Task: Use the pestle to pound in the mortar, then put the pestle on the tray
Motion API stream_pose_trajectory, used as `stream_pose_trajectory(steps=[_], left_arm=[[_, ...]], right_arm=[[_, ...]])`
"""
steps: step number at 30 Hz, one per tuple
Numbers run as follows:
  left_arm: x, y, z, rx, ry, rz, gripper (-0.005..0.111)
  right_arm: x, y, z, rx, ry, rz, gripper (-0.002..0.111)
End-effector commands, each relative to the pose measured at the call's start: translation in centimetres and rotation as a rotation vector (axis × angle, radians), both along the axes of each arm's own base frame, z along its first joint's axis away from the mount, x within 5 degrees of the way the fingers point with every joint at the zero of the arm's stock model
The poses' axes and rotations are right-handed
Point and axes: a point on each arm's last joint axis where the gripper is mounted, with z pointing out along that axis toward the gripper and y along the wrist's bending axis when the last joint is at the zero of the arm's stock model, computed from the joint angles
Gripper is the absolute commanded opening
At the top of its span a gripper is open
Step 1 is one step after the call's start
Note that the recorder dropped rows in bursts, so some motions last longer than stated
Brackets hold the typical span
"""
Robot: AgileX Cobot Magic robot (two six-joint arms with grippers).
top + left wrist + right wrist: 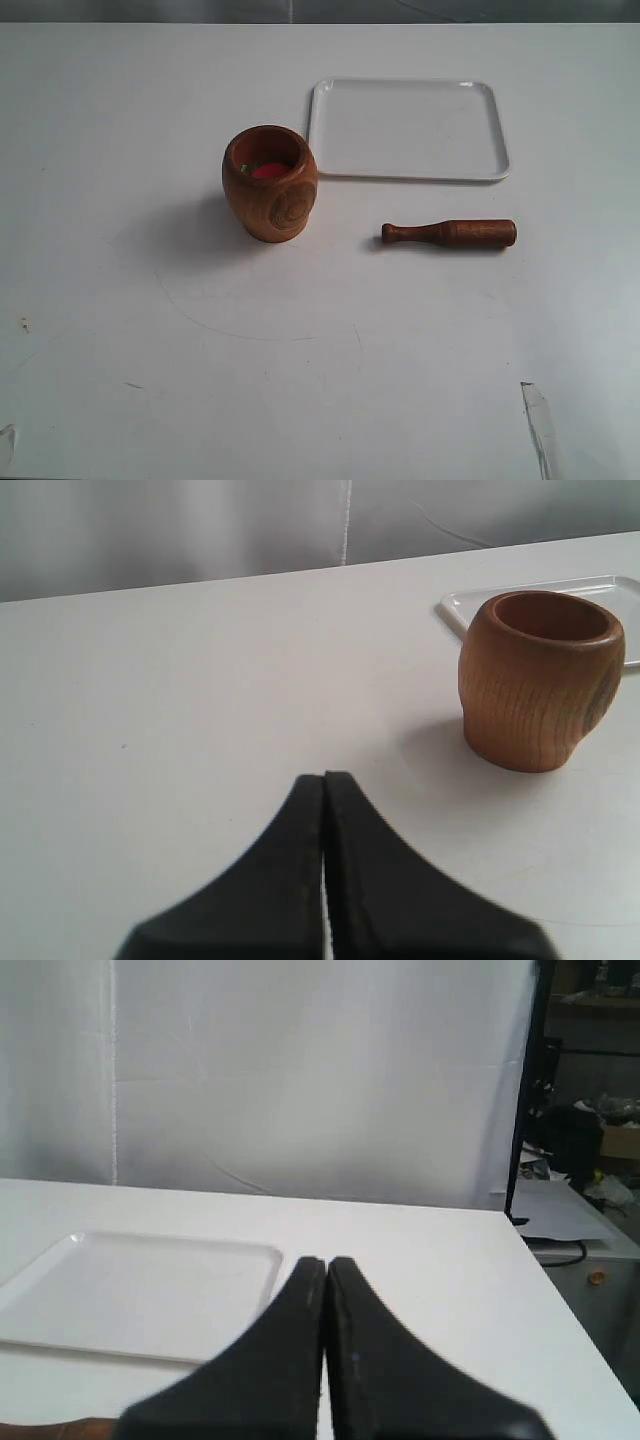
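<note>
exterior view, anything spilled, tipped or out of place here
Nothing stands out. The mortar stands upright with its bits inside, and the pestle lies flat on the table, apart from the tray. Only faint marks show on it.

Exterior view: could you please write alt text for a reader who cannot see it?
A wooden mortar holding red and green bits stands on a white table, beside a white tray. The pestle lies flat on the table, nearer the camera than the tray, touching neither.
</note>
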Motion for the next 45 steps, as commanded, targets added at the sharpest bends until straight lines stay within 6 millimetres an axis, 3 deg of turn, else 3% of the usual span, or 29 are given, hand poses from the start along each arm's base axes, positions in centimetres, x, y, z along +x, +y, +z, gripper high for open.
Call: stream_pose_trajectory(steps=[1, 12, 23, 31, 35, 40, 45], left_arm=[[0.0, -0.1, 0.0, -0.015, -0.004, -0.006, 0.000], [0.0, -0.1, 0.0, -0.015, -0.004, -0.006, 0.000], [0.0, -0.1, 0.0, -0.015, -0.004, -0.006, 0.000], [0.0, -0.1, 0.0, -0.015, -0.004, -0.006, 0.000], [0.0, -0.1, 0.0, -0.015, -0.004, -0.006, 0.000], [0.0, -0.1, 0.0, -0.015, -0.004, -0.006, 0.000], [0.0, -0.1, 0.0, -0.015, -0.004, -0.006, 0.000]], right_arm=[[0.0, 0.0, 0.4, 0.033, -0.047, -0.007, 0.000], [0.0, 0.0, 0.7, 0.192, -0.053, 0.000, 0.000], [0.0, -0.1, 1.2, 0.209, -0.109, -0.006, 0.000], [-0.1, -0.4, 2.1, 0.446, -0.164, -0.016, 0.000], [-1.1, -0.4, 6.0, 0.411, -0.260, 0.014, 0.000], [-3.9, -0.3, 12.5, 0.247, -0.348, 0.055, 0.000], [-3.8, 0.2, 17.1, 0.021, -0.218, 0.077, 0.000]])
